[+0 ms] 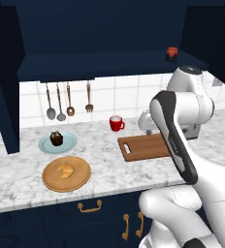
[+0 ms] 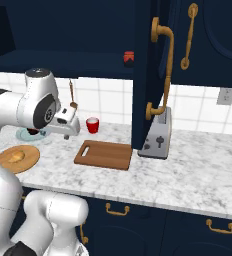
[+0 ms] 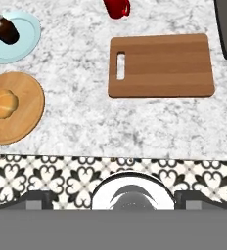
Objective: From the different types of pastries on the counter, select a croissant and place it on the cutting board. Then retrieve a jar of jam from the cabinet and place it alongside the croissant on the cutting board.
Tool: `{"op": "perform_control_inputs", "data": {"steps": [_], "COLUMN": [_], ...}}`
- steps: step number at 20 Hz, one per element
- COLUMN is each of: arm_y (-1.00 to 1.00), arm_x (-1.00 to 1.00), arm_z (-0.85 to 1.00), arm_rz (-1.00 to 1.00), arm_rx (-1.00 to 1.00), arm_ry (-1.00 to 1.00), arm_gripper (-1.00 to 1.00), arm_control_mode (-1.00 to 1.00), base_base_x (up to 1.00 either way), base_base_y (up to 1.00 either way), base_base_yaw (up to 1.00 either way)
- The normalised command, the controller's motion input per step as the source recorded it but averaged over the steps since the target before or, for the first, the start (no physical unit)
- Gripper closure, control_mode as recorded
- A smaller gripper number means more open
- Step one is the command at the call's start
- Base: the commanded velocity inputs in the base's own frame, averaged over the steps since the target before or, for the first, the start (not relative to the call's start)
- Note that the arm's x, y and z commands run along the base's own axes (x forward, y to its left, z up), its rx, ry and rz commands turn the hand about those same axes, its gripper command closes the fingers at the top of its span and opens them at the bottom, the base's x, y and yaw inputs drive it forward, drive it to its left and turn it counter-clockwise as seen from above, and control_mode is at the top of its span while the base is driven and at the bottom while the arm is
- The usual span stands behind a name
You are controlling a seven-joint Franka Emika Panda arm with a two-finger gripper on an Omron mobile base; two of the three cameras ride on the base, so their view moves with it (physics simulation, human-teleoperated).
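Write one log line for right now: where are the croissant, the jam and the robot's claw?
croissant: on round wooden plate | cutting board: bare | jar of jam: on cabinet shelf | claw: state cannot tell

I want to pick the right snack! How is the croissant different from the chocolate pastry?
The croissant is golden-tan; the chocolate pastry is dark brown. The croissant lies low on a round wooden plate; the chocolate pastry stands taller on a light blue plate. The croissant sits nearer the counter's front edge; the chocolate pastry sits nearer the wall. Both are small and untouched.

Croissant [image 3: 5,104] on round plate [image 3: 30,122], cutting board [image 3: 164,66] bare.
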Motion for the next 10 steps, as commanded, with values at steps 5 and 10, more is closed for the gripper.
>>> {"op": "perform_control_inputs", "data": {"steps": [5,10], "arm_y": [0.2,0.34], "arm_x": [-0.91,-0.93], "arm_z": [-0.19,-0.32], "arm_rz": [0.0,0.0], "arm_rx": [0.0,0.0], "arm_ry": [0.0,0.0], "arm_gripper": [-1.0,-1.0], "arm_control_mode": [-1.0,-1.0], "base_base_x": [0.0,0.0], "base_base_y": [0.0,0.0], "base_base_yaw": [0.0,0.0]}}
